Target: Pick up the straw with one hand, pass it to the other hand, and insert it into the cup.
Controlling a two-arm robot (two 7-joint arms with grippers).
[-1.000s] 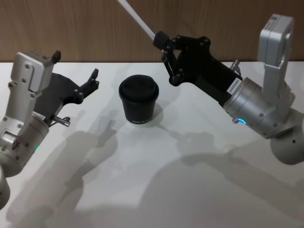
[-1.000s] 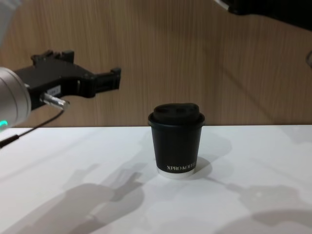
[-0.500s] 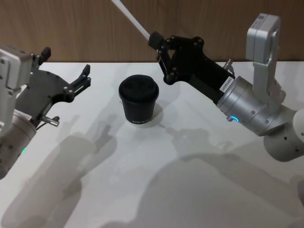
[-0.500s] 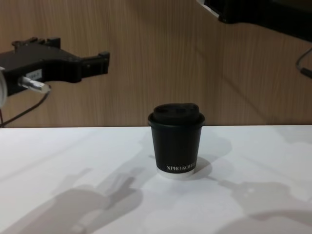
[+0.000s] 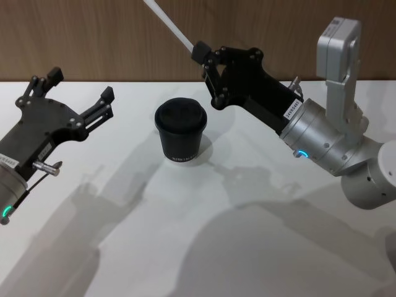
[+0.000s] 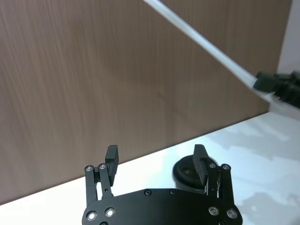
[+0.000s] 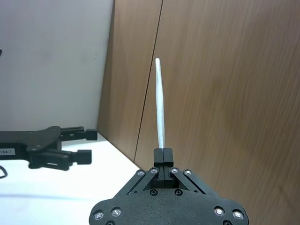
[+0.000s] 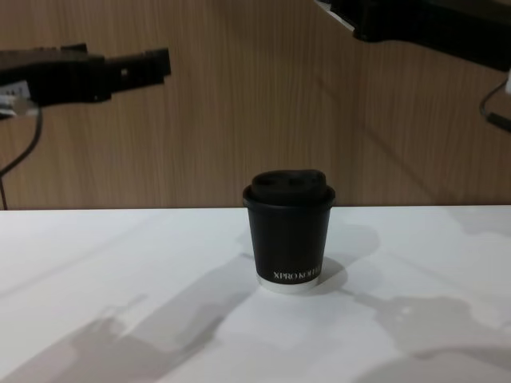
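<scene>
- Straw (image 5: 170, 23) is what I'm watching, but I'll take it from my side outward. The white worktop (image 5: 247, 235) carries just one thing.
- That's the cup (image 5: 180, 130), one of them, upright near the middle, black with its domed lid (image 8: 289, 186) on. I judge it sits central so either arm can reach it.
- Left tool (image 5: 81, 85) next, off to the cup's left and lifted above the worktop. Its fingers are spread wide with nothing in them, aimed across toward the far side. To me that looks like a receiver waiting for the handover.
- Right tool (image 5: 202, 52), beyond the cup and above it. Its fingers are pressed together, pinching the straw by one end.
- One straw only, up in the air. It slants from that pinch up and leftward toward the wooden wall (image 5: 93, 37). Held by its end, most of its length is free, which I reckon leaves room for the other tool to take hold.
- Count: one straw, one cup, two tools. Handover not yet made, nothing in the cup.
</scene>
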